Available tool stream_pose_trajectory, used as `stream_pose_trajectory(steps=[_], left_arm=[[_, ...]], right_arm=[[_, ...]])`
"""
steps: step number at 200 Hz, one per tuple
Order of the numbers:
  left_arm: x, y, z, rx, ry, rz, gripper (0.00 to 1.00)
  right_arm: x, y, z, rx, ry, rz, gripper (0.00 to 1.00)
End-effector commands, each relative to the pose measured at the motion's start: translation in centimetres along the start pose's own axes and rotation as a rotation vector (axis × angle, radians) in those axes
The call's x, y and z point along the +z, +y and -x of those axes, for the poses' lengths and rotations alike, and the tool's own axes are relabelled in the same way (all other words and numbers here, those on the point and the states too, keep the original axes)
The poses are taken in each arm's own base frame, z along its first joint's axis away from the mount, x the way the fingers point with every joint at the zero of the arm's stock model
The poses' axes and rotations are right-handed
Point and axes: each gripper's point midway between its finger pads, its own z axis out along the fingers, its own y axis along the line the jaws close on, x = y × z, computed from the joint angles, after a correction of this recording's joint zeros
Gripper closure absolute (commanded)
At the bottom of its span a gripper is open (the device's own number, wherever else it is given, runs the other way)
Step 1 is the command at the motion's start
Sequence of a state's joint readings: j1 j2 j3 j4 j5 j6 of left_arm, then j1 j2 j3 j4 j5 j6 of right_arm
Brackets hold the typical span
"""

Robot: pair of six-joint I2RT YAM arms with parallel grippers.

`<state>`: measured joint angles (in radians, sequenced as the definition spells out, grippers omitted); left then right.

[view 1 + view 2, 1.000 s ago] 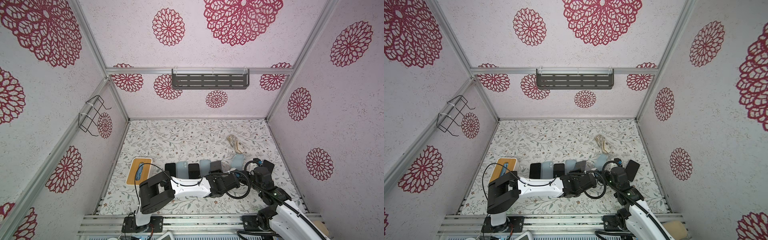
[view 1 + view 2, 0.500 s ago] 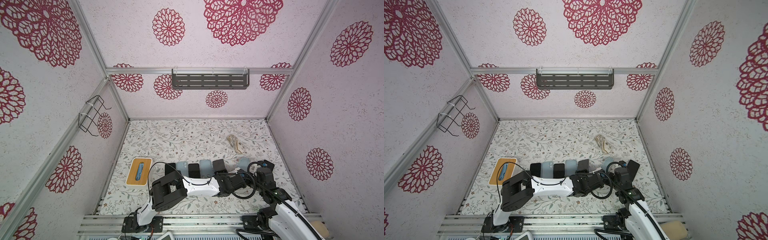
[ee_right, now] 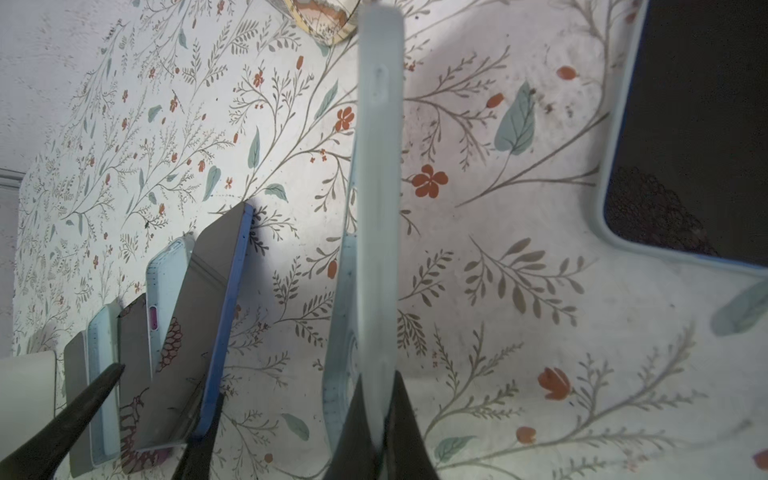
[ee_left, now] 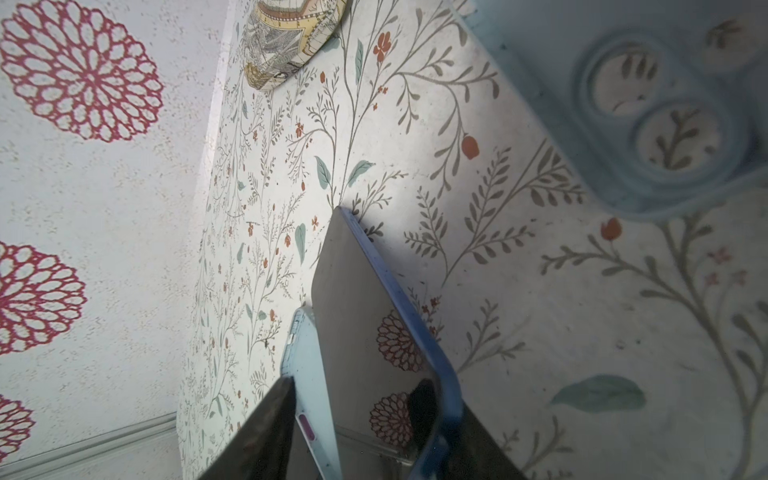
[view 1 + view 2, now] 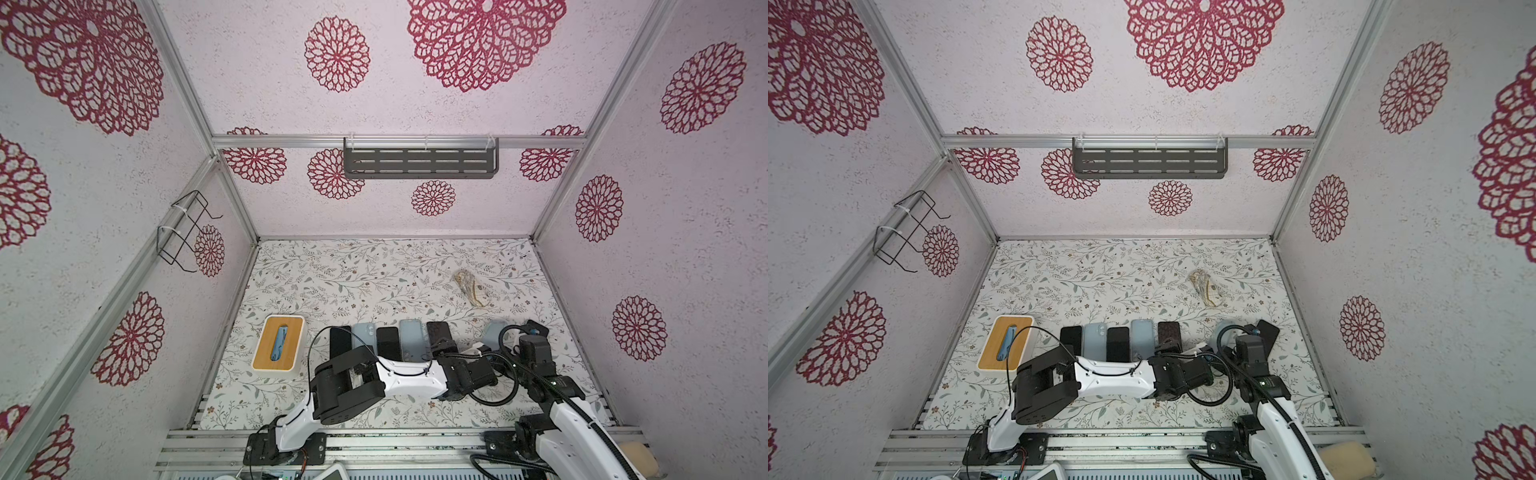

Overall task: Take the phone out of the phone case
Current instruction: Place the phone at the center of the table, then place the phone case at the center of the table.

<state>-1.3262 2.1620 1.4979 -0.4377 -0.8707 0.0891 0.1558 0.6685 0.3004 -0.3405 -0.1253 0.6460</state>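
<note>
In both top views the two arms reach in from the lower edge and meet in the lower middle of the frame. The left gripper has its fingers spread, one at each side of the phone, which has a dark screen and a blue edge. The phone sits at the right end of the row of phones and cases, tilted, partly over a pale blue case. Just right of it, the right gripper pinches the phone case, held on its edge above the floral table. Left of the row stands a tissue box. Beyond, a patterned pouch lies alone, and a gray shelf hangs on the back wall.
</note>
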Motion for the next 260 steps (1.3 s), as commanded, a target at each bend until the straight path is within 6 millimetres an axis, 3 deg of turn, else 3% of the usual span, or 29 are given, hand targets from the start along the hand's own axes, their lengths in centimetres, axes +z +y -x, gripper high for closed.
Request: stream_pose_trajectory(steps=[1,66,71,73,141,144,171,219,260], left_arm=[[-0.4,-3.1,-0.4,0.08,0.001,-0.055,0.37],[-1.3,-2.2,-0.4,-0.035,-0.027,-0.076,0.15],[-1.4,-2.1,-0.5,-0.052,-0.027,-0.083,0.12],[-1.4,-2.1,-0.6,-0.06,-0.027,-0.087,0.01],[-2.7,0.6,-1.3,-0.283,-0.055,-0.153,0.03],[-3.4,1.9,-0.9,-0.318,-0.074,-0.151,0.03],[-4.1,5.5,-2.0,-0.492,-0.084,-0.154,0.03],[-5.5,12.9,-6.5,-0.834,-0.099,-0.163,0.03],[-7.8,18.1,-9.8,-0.95,-0.087,-0.135,0.03]], right_arm=[[-0.7,3.3,2.3,-0.031,-0.065,0.134,0.96],[-0.1,2.8,1.8,-0.035,-0.049,0.125,0.96],[-0.1,2.8,1.7,-0.038,-0.044,0.125,0.95],[-0.1,2.8,1.6,-0.04,-0.041,0.125,0.96],[0.9,1.6,0.6,-0.093,0.032,0.056,0.99],[0.9,1.6,0.6,-0.097,0.033,0.051,0.99],[1.2,1.3,0.4,-0.124,0.061,0.026,1.0],[2.5,1.4,0.6,-0.171,0.109,0.0,1.0],[3.4,2.2,0.9,-0.267,0.181,-0.035,1.0]])
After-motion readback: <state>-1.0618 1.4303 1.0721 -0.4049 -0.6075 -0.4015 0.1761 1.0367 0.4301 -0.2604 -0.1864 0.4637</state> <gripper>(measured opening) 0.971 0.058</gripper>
